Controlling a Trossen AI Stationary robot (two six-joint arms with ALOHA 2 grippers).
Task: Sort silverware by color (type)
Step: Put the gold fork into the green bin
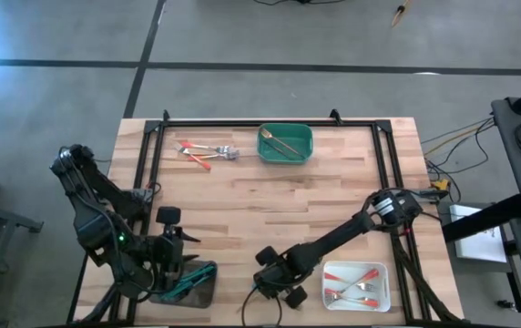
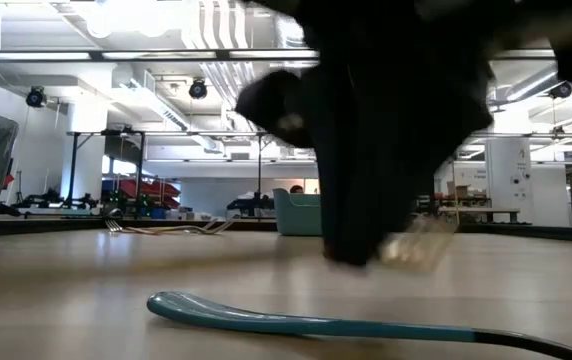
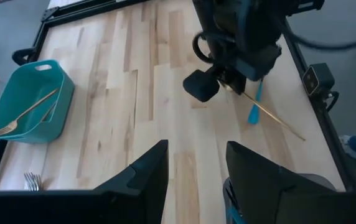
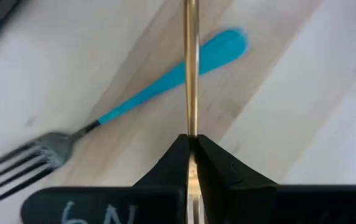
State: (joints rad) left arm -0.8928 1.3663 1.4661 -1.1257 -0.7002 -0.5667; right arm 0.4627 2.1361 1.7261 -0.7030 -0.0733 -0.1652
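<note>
Now right gripper (image 4: 191,144) pinches gold utensil (image 4: 192,62) above teal-handled fork (image 4: 165,84).

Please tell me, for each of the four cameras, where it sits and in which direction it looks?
High view: above, looking straight down on the table and both arms.
Low view: at tabletop height, looking level past the blue fork; a dark arm blocks the middle.
Left wrist view: over the open left gripper toward the right gripper.
Right wrist view: down its shut jaws on the gold piece.
Shared: both wrist views show the blue fork.
</note>
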